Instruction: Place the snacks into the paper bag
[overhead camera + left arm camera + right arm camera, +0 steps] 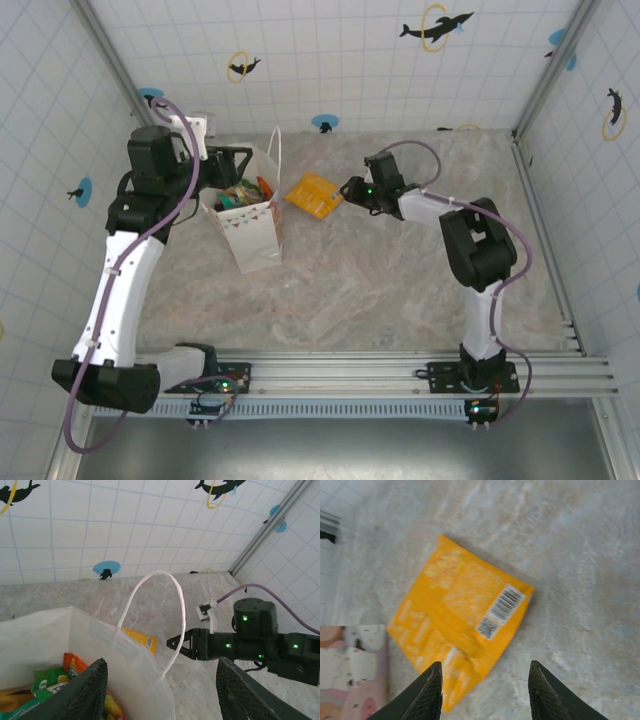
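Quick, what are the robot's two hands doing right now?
Left gripper: open, empty, at the paper bag.
Right gripper: open, empty, over the orange-yellow snack packet.

Orange-yellow snack packet [460, 635] lies flat beneath spread end effector [485, 663].

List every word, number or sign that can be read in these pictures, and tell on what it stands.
No text reads clearly anywhere.
On the orange-yellow packet: a barcode and a QR code; digits and printed words too blurred.
On the snacks inside the paper bag: lettering too small and blurred.
On the paper bag itself: triangle bunting print, no words.
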Controlling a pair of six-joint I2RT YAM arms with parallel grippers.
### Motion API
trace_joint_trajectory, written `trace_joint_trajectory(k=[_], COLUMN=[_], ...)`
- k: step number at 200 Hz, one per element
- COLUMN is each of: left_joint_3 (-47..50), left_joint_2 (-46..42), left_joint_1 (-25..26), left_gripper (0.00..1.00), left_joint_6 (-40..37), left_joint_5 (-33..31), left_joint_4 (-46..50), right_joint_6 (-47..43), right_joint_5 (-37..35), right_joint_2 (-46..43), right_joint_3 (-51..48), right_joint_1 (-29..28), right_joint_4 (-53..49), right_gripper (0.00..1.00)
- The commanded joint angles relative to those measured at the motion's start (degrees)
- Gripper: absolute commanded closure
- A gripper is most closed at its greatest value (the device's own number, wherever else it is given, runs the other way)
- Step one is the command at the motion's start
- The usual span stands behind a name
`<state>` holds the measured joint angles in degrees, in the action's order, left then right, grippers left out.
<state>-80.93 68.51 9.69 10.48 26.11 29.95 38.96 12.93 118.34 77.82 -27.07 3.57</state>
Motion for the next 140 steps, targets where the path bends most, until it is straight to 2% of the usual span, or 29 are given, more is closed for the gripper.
trace_joint_trajectory(k=[1, 43, 98, 105, 140], left_joint_3=[-0.7, -1.5, -1.7, -1.7, -2.0], left_joint_2=[1.0, 2.1, 2.8, 2.9, 3.2], left_joint_1=[-0.3, -0.2, -0.3, -0.2, -0.3], left_gripper=[0.41, 0.41, 0.41, 0.41, 0.41], left_joint_6=[-0.8, -0.5, -0.2, -0.1, 0.1], left_joint_5=[-0.2, -0.1, -0.5, -0.4, -0.7], left_joint_4=[0.5, 0.4, 0.0, 0.0, -0.1], right_joint_6=[-0.5, 1.3, 4.5, 4.8, 6.7], right_joint_5=[2.7, 4.5, 8.6, 10.8, 11.7], right_joint_2=[3.4, 8.5, 12.4, 14.1, 16.7], right_joint_3=[4.4, 7.2, 8.5, 8.5, 9.3], right_joint_1=[0.0, 1.1, 2.7, 3.0, 3.5], right_joint_4=[-2.6, -1.1, 5.5, 6.6, 9.7], right_gripper=[0.52, 0.54, 0.55, 0.55, 0.57])
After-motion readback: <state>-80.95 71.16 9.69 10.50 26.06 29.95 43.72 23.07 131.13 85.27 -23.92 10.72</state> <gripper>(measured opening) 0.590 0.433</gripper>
